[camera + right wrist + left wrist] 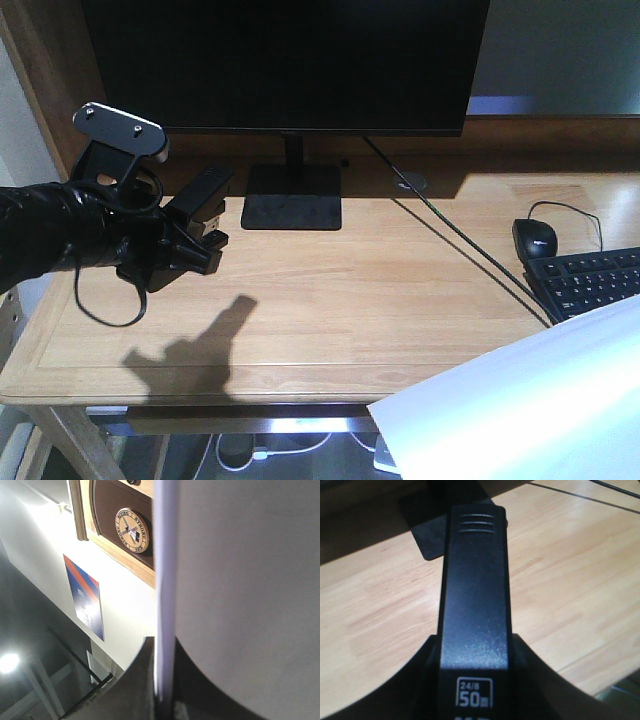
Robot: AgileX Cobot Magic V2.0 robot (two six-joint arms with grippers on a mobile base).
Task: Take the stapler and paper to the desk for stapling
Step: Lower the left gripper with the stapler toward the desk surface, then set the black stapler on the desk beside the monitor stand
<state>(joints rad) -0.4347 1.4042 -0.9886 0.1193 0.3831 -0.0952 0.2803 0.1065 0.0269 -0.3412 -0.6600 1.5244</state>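
The desk [400, 290] was the biggest thing I saw, and the monitor [290, 60] stood at its back. Both things I needed were up in the air, not down on the wood yet.

The paper [530, 400] hung well in front of the monitor and far off to its right. My right gripper [164, 677] pinched it by one edge, with the fingers [142, 680] shut tight on the thin stack. I think that grip was meant to keep the sheets together and flat.

The keyboard [595, 280] lay to the right of the monitor. I judged it could get in the way when the paper came down.

My left gripper [180, 240] hung just left of the monitor's foot, above the wood. Its fingers were shut on one end of the stapler [205, 190], and the other end stuck out toward the monitor. I guessed the free end could touch down first.

The mouse [535, 238] also sat right of the monitor, and a thin cable [450, 240] ran down from the monitor past it. The wood right in front of the monitor looked like the best spot to me.
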